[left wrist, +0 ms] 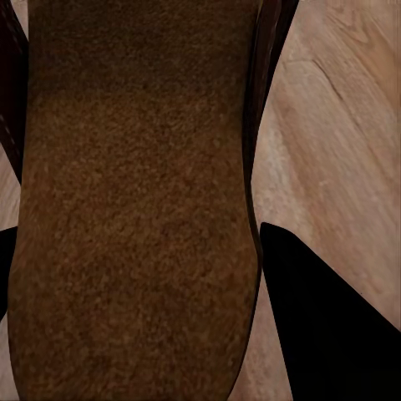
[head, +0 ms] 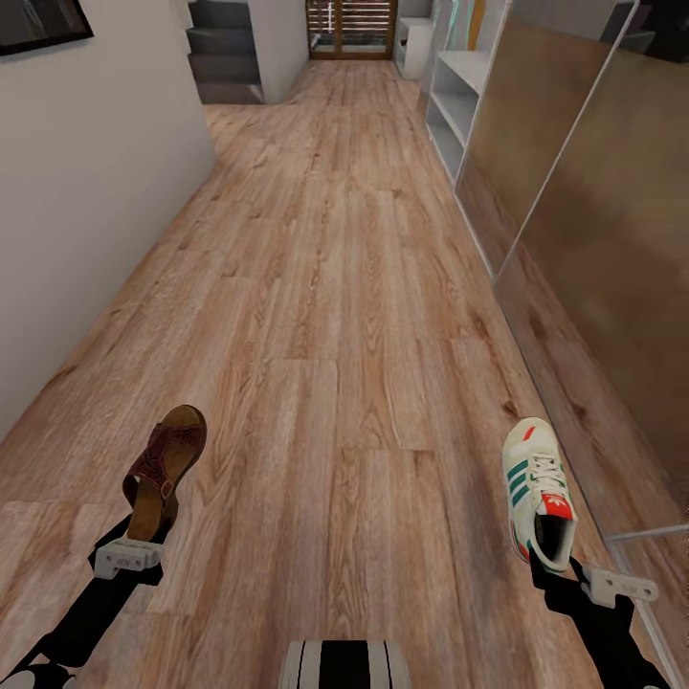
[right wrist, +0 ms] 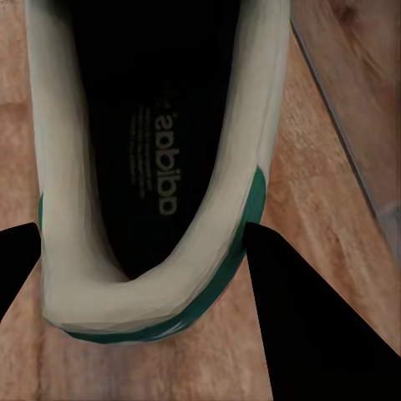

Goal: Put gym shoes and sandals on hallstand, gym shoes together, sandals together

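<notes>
Head view, looking down a long corridor. Left gripper (head: 144, 536) low at the left, pinching the heel end of one sandal (head: 165, 469); toe points ahead down the hall, shoe held off the corridor floor (head: 325, 316). Right gripper (head: 555, 565) low at the right, pinching the heel of one gym shoe (head: 538, 486); toe also points ahead, green stripes facing the middle of the hall, red tongue label up.

Left wrist view: tan footbed of the sandal (left wrist: 134, 209) runs the length of the frame, a dark finger (left wrist: 326, 326) against its edge, floor planks beside it. Right wrist view: heel cup of the gym shoe (right wrist: 159, 167) sits between two dark fingers (right wrist: 317, 317), which press the rim from either side; green sole trim shows at the heel, printed insole inside.

Edges: plain pale wall (head: 86, 191) bounds the left side, angling in toward a corner partway down. On the right, a tall glossy panel (head: 593, 268) runs along close beside the gym shoe, its lower edge meeting the floor. Further ahead on the right, the hallstand (head: 457, 86), pale with open shelf levels. Grey stairs (head: 225, 53) ahead on the left; a slatted wooden door (head: 351, 29) at the far end.

Open room: wide bare planks between wall and panel, straight ahead between both shoes.
</notes>
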